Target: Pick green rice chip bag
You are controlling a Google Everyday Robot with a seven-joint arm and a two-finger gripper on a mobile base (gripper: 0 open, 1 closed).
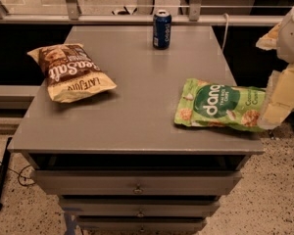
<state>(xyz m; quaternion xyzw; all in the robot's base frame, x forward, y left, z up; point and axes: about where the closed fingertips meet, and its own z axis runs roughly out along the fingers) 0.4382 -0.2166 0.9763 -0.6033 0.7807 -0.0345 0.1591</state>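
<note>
**Q:** What does the view show overall?

**A:** A grey desk [137, 111], seen from the front and slightly above. Below its top are stacked drawers [137, 184] with small round knobs. The floor [279, 195] around it is speckled.

**Q:** Where is the green rice chip bag?

**A:** The green rice chip bag [215, 104] lies flat on the right side of the desk, near the front edge. Its long side runs left to right. A dark green round logo with white letters faces up, with pictured chips around it. The bag's right end reaches the right edge of the desk.

**Q:** And the robot?

**A:** Only the gripper [264, 82] is in view, coming in from the right edge of the picture. Its body is white and its jaws are pale cream. The jaws stand wide apart, one farther back and one nearer the front. The nearer one crosses in front of the bag's right end and hides that end. Whether it touches the bag cannot be told. Nothing is held.

**Q:** What else is on the desk?

**A:** A brown-and-cream chip bag [71, 72] lies at the left, turned at an angle so its lettering reads upside down. A blue can [161, 29] stands upright at the back, near the middle. Both are well apart from the green bag and from each other.
</note>
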